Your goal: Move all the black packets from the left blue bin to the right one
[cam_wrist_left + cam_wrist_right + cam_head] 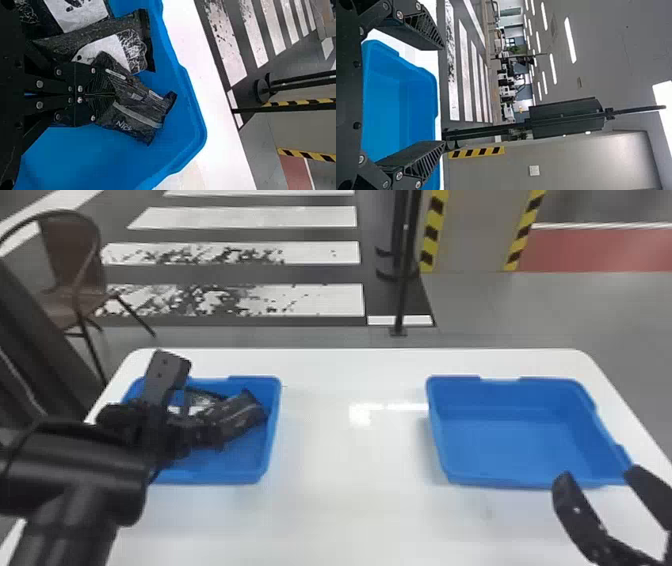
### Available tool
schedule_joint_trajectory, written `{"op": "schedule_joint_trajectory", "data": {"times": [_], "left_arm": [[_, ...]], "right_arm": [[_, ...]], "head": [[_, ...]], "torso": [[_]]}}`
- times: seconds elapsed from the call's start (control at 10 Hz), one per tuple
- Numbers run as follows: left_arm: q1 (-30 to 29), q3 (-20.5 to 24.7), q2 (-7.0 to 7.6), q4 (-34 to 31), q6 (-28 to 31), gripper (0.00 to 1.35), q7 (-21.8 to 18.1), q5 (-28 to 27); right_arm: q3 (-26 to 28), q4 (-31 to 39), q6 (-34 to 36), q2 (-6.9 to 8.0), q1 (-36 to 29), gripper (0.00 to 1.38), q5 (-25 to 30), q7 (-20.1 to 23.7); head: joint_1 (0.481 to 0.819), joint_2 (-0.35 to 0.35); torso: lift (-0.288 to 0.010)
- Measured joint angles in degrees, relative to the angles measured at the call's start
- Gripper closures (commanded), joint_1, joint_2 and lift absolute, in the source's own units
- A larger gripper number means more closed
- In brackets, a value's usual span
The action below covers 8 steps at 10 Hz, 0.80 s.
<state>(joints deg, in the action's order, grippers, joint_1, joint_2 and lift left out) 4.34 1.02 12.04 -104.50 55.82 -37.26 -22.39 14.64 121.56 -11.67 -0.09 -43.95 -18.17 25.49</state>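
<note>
Left tool point(206, 433) pinches a black packet point(136, 109) in the left blue bin point(273, 430), whose left side the left arm point(75, 480) largely conceals; other packets point(99, 33) appear partly covered or cropped. Right tool point(599, 478), base cropped, stands spread near the right blue bin point(436, 435).

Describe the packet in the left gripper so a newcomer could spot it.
On the white table, find the left blue bin. Inside, the left gripper holds one black packet. Thin pale strips mark it, whereas the packets beside it show big white patches.
</note>
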Motion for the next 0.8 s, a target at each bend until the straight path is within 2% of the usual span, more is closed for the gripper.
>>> {"op": "schedule_joint_trajectory", "data": {"times": [0.3,0.4,0.6,0.7,0.8], "left_arm": [[-5.6,2.1,-0.56,-14.7,6.5,1.20,-0.3,1.3],[-7.1,3.0,-0.74,-18.4,8.5,1.11,-0.3,1.9],[-8.4,4.5,-0.87,-20.3,9.1,1.20,-0.1,3.6],[-8.9,4.5,-0.84,-22.3,8.7,1.19,-0.2,2.0],[-9.2,4.5,-0.88,-23.9,9.0,0.94,0.1,0.9]], "right_arm": [[0.1,0.1,0.0,0.00,-0.2,0.18,-0.3,0.0],[0.1,0.1,0.0,0.00,-0.3,0.18,-0.4,0.0],[0.1,0.0,0.3,-0.06,-0.3,0.18,-0.5,0.0],[0.1,0.0,0.5,-0.08,-0.3,0.18,-0.5,0.0],[0.1,0.0,0.6,-0.09,-0.3,0.18,-0.7,0.0]], "head": [[0.695,0.017],[0.695,0.018],[0.695,0.021],[0.695,0.022],[0.695,0.032]], "torso": [[-0.140],[-0.140],[-0.140],[-0.140],[-0.140]]}}
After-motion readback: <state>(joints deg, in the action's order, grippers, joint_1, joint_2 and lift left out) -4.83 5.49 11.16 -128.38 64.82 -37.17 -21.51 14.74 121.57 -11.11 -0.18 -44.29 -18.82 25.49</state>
